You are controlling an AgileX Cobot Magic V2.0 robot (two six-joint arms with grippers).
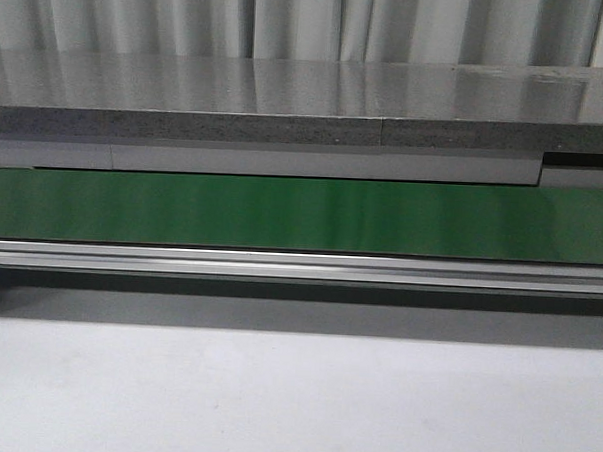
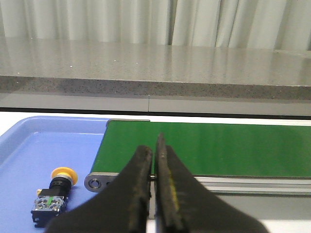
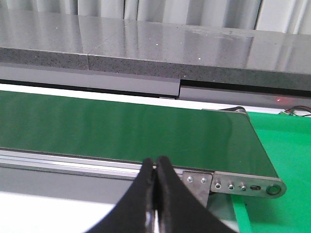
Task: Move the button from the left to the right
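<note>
The button (image 2: 54, 193), with a round orange-yellow cap on a black body, lies on its side in a blue tray (image 2: 29, 145) just off the left end of the green belt (image 2: 204, 148). My left gripper (image 2: 154, 151) hovers shut and empty near the belt's left roller end, to the right of the button and apart from it. Over the near rail of the belt (image 3: 126, 128), close to its right end, my right gripper (image 3: 156, 164) is shut with nothing between its fingers. The front view shows only the belt (image 1: 302, 214); neither gripper nor the button appears there.
A grey stone-topped counter (image 1: 287, 100) runs along behind the belt. The belt's aluminium rail (image 1: 300, 268) faces the white table (image 1: 274, 405). A green surface (image 3: 286, 145) lies past the belt's right end, by a bolted end bracket (image 3: 243, 184).
</note>
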